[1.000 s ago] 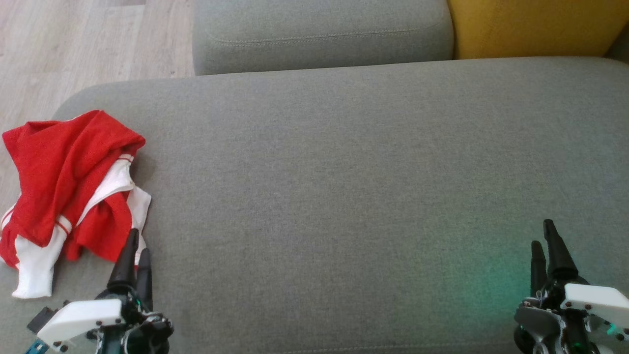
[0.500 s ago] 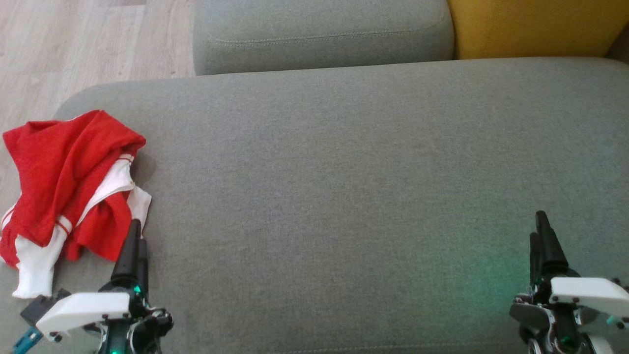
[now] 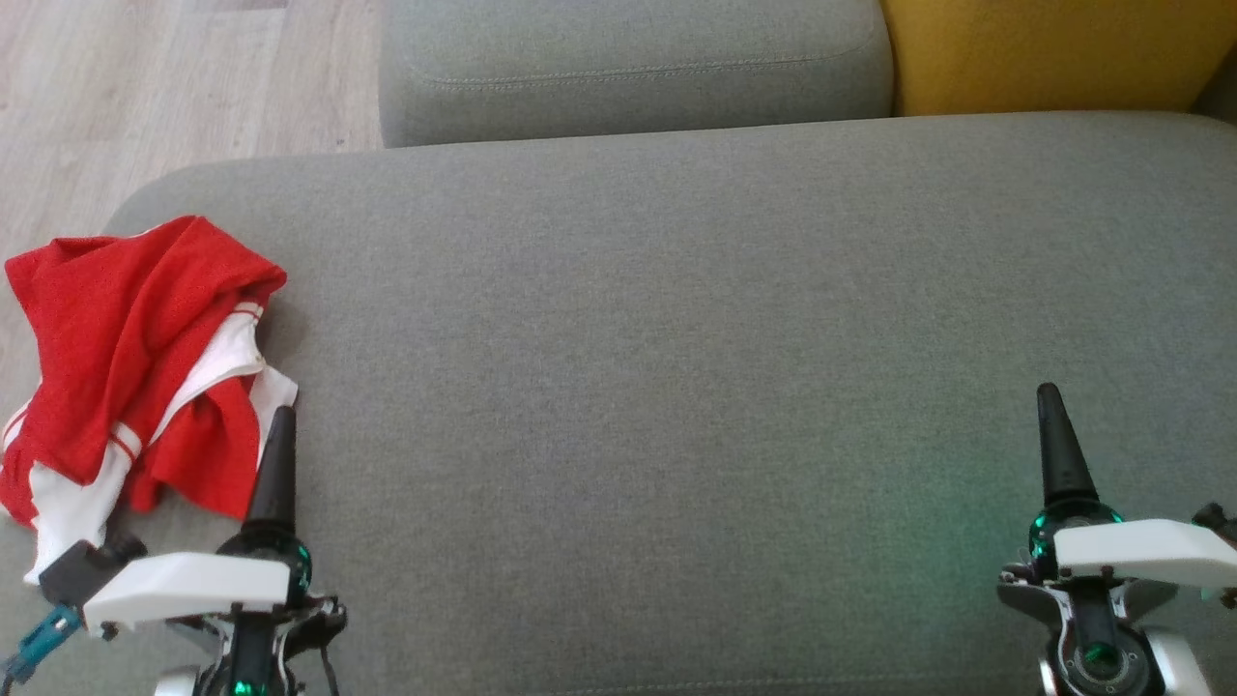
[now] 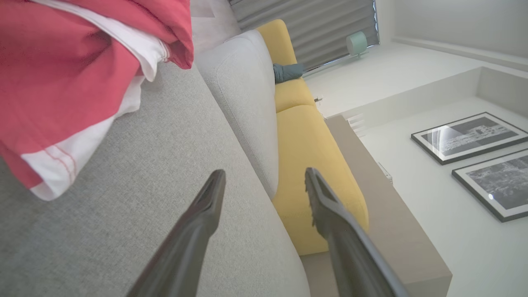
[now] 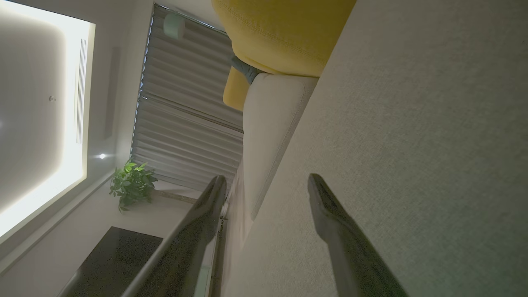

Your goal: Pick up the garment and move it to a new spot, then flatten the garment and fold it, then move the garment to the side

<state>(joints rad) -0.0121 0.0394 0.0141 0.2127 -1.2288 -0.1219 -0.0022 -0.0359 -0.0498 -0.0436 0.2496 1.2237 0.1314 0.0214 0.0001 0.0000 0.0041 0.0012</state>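
Red-and-white garment [image 3: 135,367] crumpled at left end of sofa seat [image 3: 676,338], part hanging over side. Left hand [image 3: 280,425] just beside it, fingers apart; right hand [image 3: 1049,401] well apart, likewise spread, empty. Likely light, limp: pinch raised fold near white trim [image 3: 227,358].

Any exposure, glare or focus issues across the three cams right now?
Head view: even light, a green cast on the sofa seat beside the right gripper. Left wrist view: the garment close up is soft; glare on a framed picture. Right wrist view: dim overall, ceiling light panel blown out.
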